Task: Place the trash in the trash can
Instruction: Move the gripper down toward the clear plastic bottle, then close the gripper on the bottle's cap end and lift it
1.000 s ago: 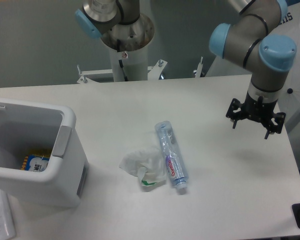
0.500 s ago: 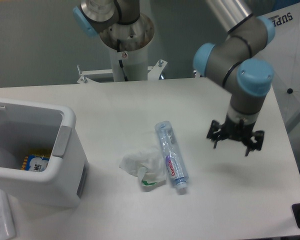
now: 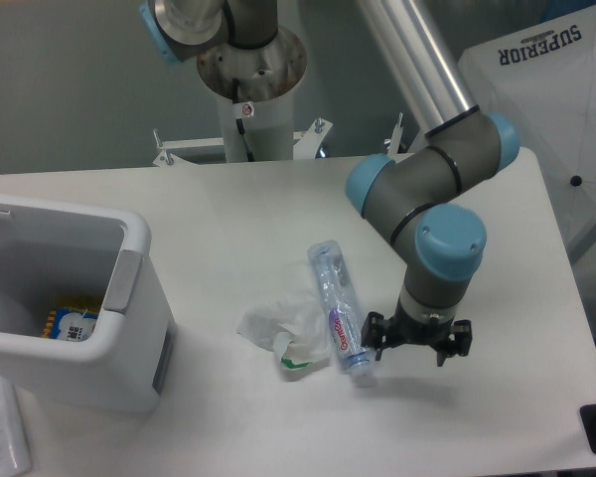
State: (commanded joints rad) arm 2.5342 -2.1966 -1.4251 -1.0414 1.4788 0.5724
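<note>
Beside the wide-spread end effector [image 3: 417,343] lies a clear, blue-and-red-labelled bottle [image 3: 340,321].

Trash can [image 3: 129,298] sits at table [image 3: 228,214] left edge, w/ a small packet [image 3: 72,323] inside on its floor. Wrapper [image 3: 283,328] lies mid-table, right of the can, well apart from it. Bottle [image 3: 340,318] lies just right of wrapper, touching it (cap end toward front edge). Gripper [image 3: 417,338] hangs just right of bottle's cap end. Arm base [image 3: 253,75] behind table, center.
</note>
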